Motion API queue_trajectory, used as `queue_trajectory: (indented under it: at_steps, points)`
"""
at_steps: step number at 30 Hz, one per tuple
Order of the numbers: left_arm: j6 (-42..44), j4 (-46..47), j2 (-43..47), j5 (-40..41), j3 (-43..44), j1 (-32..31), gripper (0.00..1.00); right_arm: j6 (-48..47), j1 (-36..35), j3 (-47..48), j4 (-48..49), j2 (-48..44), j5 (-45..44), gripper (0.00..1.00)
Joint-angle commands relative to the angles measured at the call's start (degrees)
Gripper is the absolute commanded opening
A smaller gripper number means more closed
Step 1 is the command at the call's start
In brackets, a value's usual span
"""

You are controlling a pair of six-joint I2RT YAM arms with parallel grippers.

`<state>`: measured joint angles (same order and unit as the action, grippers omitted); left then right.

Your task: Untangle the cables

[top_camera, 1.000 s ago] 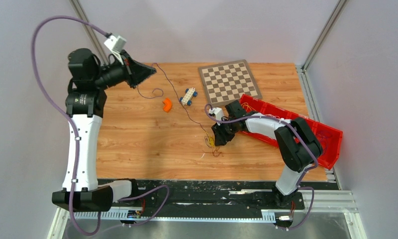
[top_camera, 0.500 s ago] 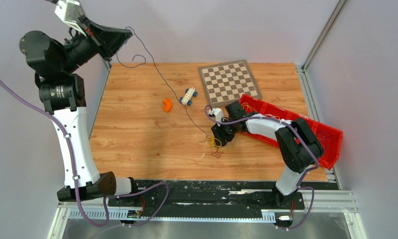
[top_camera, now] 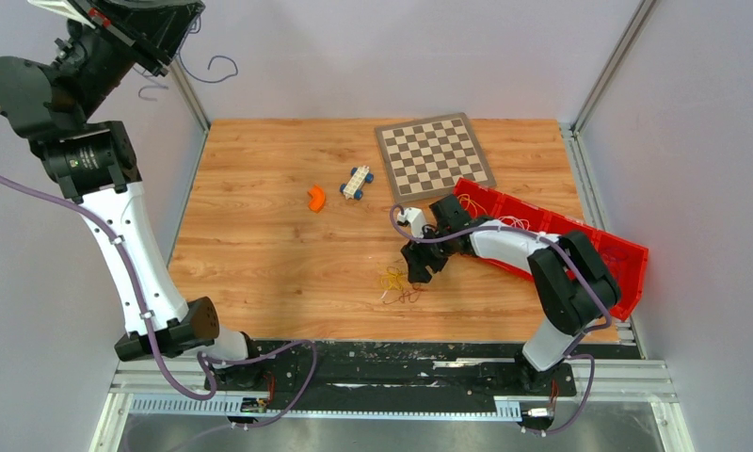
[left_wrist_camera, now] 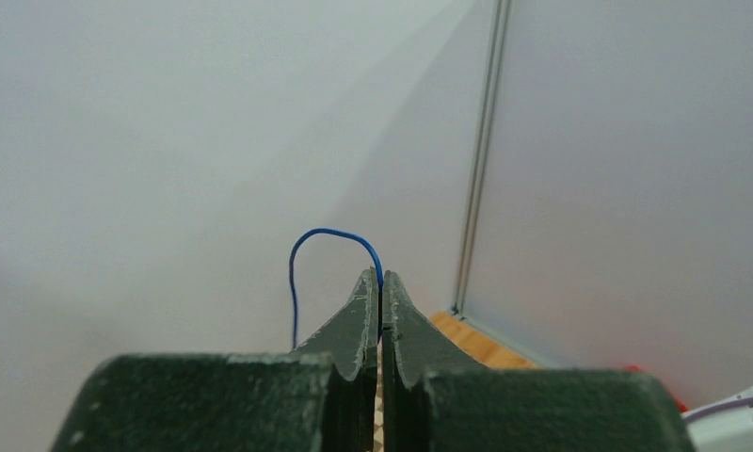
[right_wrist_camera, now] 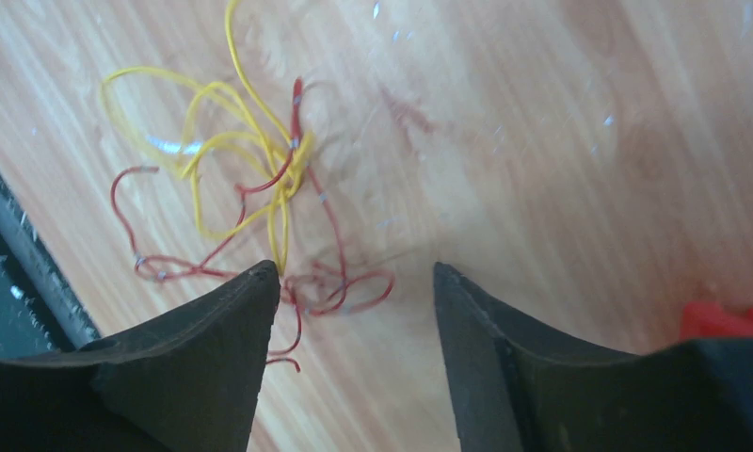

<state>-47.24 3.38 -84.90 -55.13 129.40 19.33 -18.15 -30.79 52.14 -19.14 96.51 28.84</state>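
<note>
- Table (top_camera: 260, 254): wooden top, carries everything listed below except the lifted cable.
- Tangle of yellow and red cables (top_camera: 396, 282) (right_wrist_camera: 250, 188): lies loose on the wood near the front edge, right of centre. Yellow loops are knotted through red loops.
- Right gripper (top_camera: 418, 271) (right_wrist_camera: 354, 273): low over the table, just right of the tangle, jaws apart with nothing between them. In the wrist view most of the tangle lies ahead and towards the left finger, and one red loop reaches into the gap. Whether that fingertip touches the wires cannot be told.
- Red bin (top_camera: 627, 273): at the right edge, set at an angle behind the right arm.
- Orange piece (top_camera: 316, 197): small and curved, at mid-table, well apart from the tangle.
- Toy car (top_camera: 357, 181): white with blue wheels, just beside the orange piece.
- Chessboard (top_camera: 434, 153): lies flat at the far side.
- Left gripper (top_camera: 186, 21) (left_wrist_camera: 380, 282): raised high at the far-left corner, off the table, jaws together.
- Blue cable (top_camera: 224, 60) (left_wrist_camera: 330, 233): pinched at the left fingertips. It arches out and hangs in the air against the wall, well apart from the tangle.
</note>
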Motion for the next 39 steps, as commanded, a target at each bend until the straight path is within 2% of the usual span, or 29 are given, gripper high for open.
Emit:
queue_trajectory:
  at_steps: [1, 4, 8, 10, 14, 17, 19, 23, 25, 26, 28, 30, 32, 36, 38, 39]
  points:
    - [-6.88, 7.39, 3.25, -5.44, -9.87, 0.59, 0.00, -3.85, 0.35, 3.61, -9.99, -4.27, 2.05, 0.67]
    - [-6.72, 9.20, 7.62, -8.41, -20.07, 0.43, 0.00, -6.83, 1.10, 11.65, -20.22, -5.64, 8.31, 0.72]
    - [-5.75, 8.82, 11.97, -12.88, -29.46, -0.85, 0.00, -10.48, 1.60, 21.98, -23.41, -11.44, 12.86, 0.86]
    - [-5.19, 8.36, 13.91, -14.96, -34.09, -3.85, 0.00, -8.25, 1.58, 28.81, -22.27, -12.72, 15.08, 0.92]
    - [-0.27, 4.93, 17.15, -17.98, -42.21, -13.52, 0.00, 3.34, 1.40, 42.89, -17.24, -11.23, 20.65, 0.94]
    - [10.78, -5.51, 17.90, -17.51, -43.46, -21.21, 0.00, 10.92, -0.23, 48.08, -11.61, -10.46, 22.95, 0.96]
    - [14.50, -8.61, 17.32, -17.07, -43.39, -25.73, 0.00, 13.13, -1.97, 48.80, -8.00, -10.77, 23.12, 0.98]
    - [16.38, -10.69, 13.87, -18.25, -40.58, -32.74, 0.00, 12.34, -5.65, 48.64, -4.58, -11.04, 20.02, 1.00]
    - [17.00, -11.74, 12.15, -18.62, -39.01, -35.35, 0.00, 12.39, -6.47, 48.16, -3.51, -11.06, 19.45, 0.94]
    - [16.81, -11.60, 11.79, -18.74, -38.72, -36.67, 0.00, 12.69, -6.74, 47.41, -3.02, -11.18, 19.11, 0.85]
    - [15.45, -10.19, 11.25, -18.48, -38.55, -37.54, 0.00, 13.08, -6.99, 45.93, -2.09, -11.57, 19.91, 0.59]
    - [14.00, -7.64, 11.06, -18.24, -38.74, -37.62, 0.00, 13.74, -7.01, 44.40, -1.37, -12.56, 20.06, 0.43]
    - [14.43, -8.23, 11.06, -17.78, -38.35, -37.64, 0.00, 13.72, -7.01, 43.47, -1.12, -13.59, 19.71, 0.02]
    - [19.55, -13.88, 11.35, -14.48, -38.05, -37.61, 0.00, 14.95, -4.26, 41.63, -1.52, -18.31, 16.41, 0.00]
    - [24.24, -18.61, 11.57, -11.45, -38.15, -37.61, 0.13, 17.61, -0.24, 41.20, -3.09, -20.61, 16.61, 0.00]
    - [26.07, -20.31, 11.59, -10.28, -38.17, -37.61, 0.31, 19.16, 2.92, 40.94, -4.33, -21.83, 17.05, 0.00]
